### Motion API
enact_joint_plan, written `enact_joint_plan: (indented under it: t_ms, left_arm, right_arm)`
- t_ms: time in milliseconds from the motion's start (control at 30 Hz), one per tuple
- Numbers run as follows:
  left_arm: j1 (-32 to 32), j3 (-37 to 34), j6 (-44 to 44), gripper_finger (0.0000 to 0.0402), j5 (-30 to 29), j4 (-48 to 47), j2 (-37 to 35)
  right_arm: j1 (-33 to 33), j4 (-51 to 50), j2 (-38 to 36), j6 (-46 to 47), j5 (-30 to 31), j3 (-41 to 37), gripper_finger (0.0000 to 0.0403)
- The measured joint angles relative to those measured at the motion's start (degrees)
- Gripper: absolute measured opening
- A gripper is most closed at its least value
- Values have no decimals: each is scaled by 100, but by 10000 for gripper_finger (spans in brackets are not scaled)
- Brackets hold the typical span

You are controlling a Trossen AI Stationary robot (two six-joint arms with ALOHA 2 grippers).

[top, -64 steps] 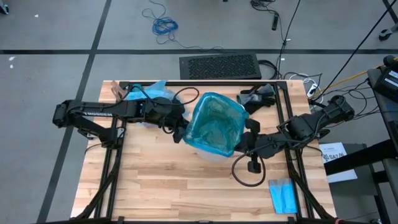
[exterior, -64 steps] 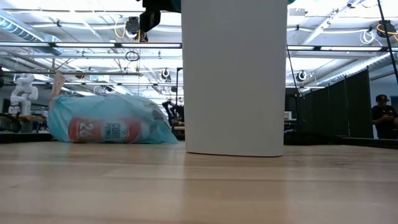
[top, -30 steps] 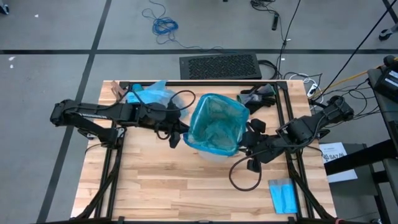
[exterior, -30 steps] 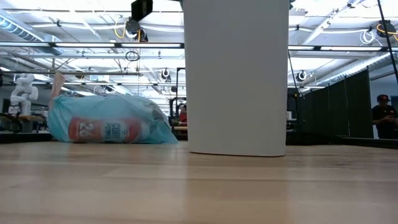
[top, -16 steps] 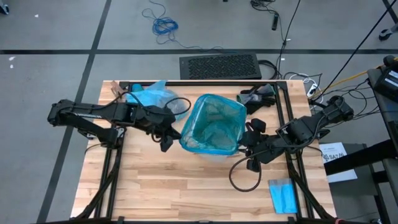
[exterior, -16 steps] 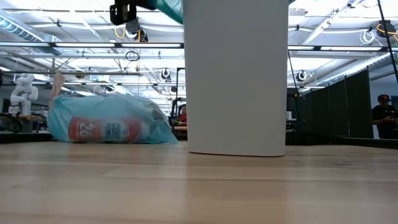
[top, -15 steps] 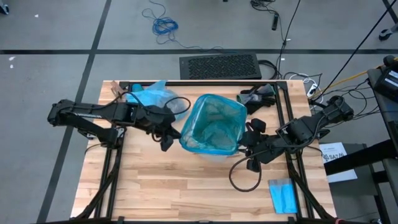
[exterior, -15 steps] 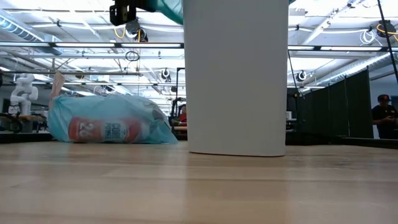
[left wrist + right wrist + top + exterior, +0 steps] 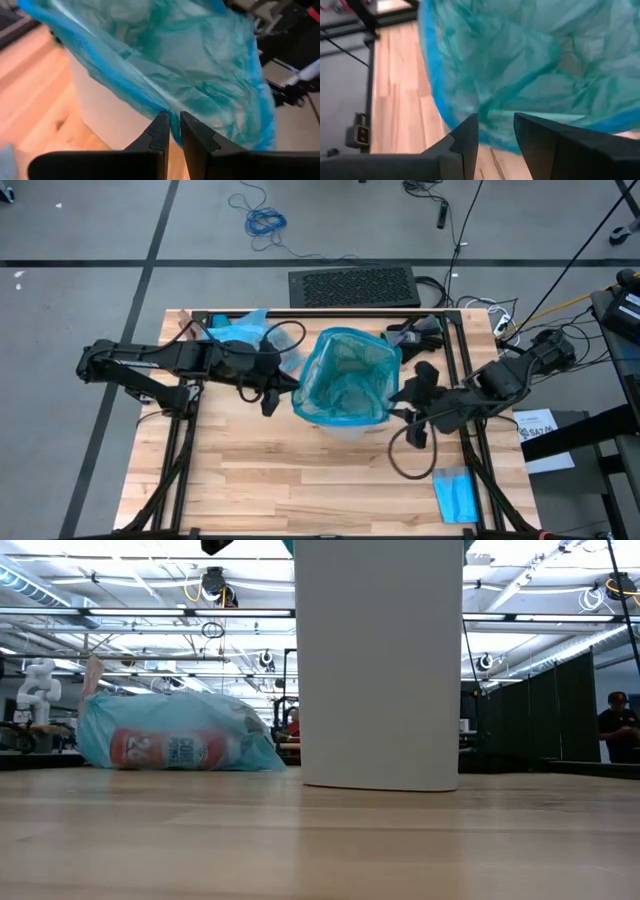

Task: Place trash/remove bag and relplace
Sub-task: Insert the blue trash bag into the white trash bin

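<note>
Bag: the thin, crinkly see-through blue-green plastic bag (image 9: 345, 376) lines the tall white plastic bin (image 9: 378, 665) in the middle of the wooden table (image 9: 260, 480).
How it handles: I think it is light, soft, slippery and easy to tear. Best pinched at the rim.
Left gripper (image 9: 171, 131): fingers nearly together, pinching the bag's edge.
Right gripper (image 9: 495, 131): fingers a little apart at the other rim; I cannot tell if they hold it.
The low view: a full blue bag of trash (image 9: 175, 731) showing a red-and-white bottle.

Left gripper (image 9: 171, 122) extended toward the right arm, fingers pinched nearly together on bag (image 9: 190, 65) rim. Right gripper (image 9: 495, 125) faces it, fingers slightly apart, straddling bag edge.
</note>
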Motion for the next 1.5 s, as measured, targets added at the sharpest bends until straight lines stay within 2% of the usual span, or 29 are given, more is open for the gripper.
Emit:
enact_joint_plan:
  t_ms: [133, 667, 1500]
  left_arm:
    - [11, 0, -6, 43, -171, -34, 7]
    - [11, 0, -12, 43, -165, 3, 24]
    - [11, 0, -14, 43, -150, 2, 24]
  right_arm:
    - [47, 104, -246, 39, 158, 0, 119]
    - [42, 222, -838, 144, 352, 0, 119]
    - [34, 394, -841, 188, 492, 0, 119]
